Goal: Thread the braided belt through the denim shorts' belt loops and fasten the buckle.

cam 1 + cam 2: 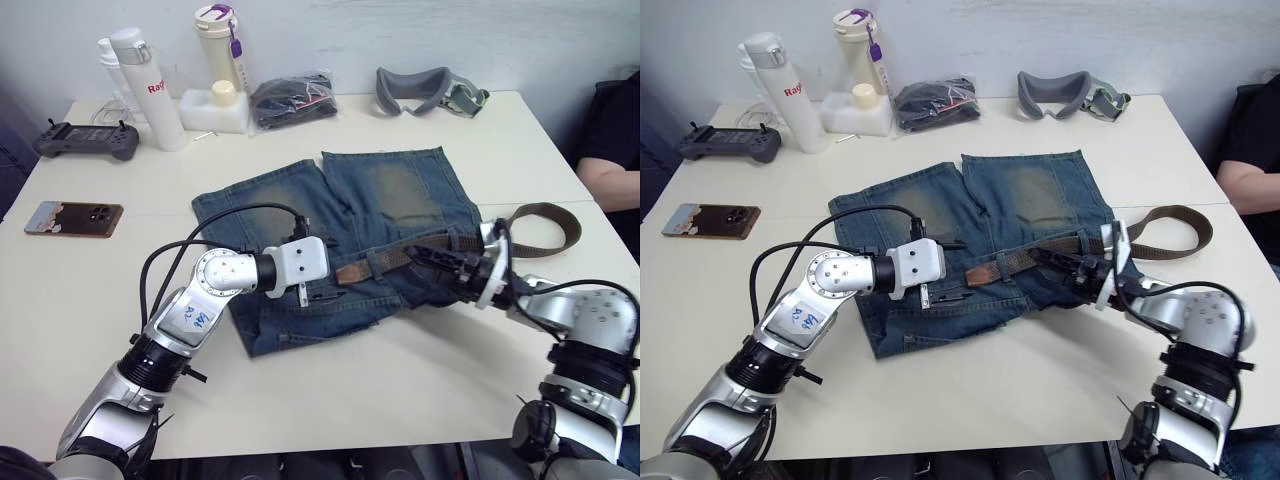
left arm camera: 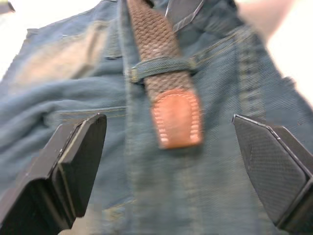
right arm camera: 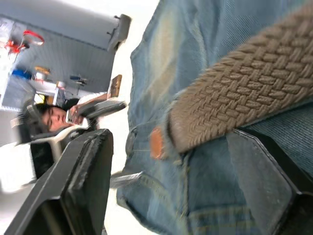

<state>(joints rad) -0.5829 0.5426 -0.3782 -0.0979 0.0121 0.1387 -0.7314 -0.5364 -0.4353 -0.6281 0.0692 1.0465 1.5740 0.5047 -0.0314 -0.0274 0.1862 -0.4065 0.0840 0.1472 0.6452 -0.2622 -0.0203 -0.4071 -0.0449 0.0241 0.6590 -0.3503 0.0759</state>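
We are mid-threading — the braided belt lies along the denim shorts at mid-frame, its tan tip just past a belt loop, both the left gripper and right gripper spread, ungrasping — next, we judge, pinch that tip and draw it on.

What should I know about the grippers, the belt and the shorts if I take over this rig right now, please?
Left gripper: open, hovering over the braided belt's tan leather tip.
Right gripper: open, at the waistband with the belt lying between its fingers.
The braided belt lies along the waistband of the denim shorts on the table.
Done: the tip has passed under at least one belt loop.
Left: the remaining loops and fastening; the belt's far end trails off the shorts on the robot's right.
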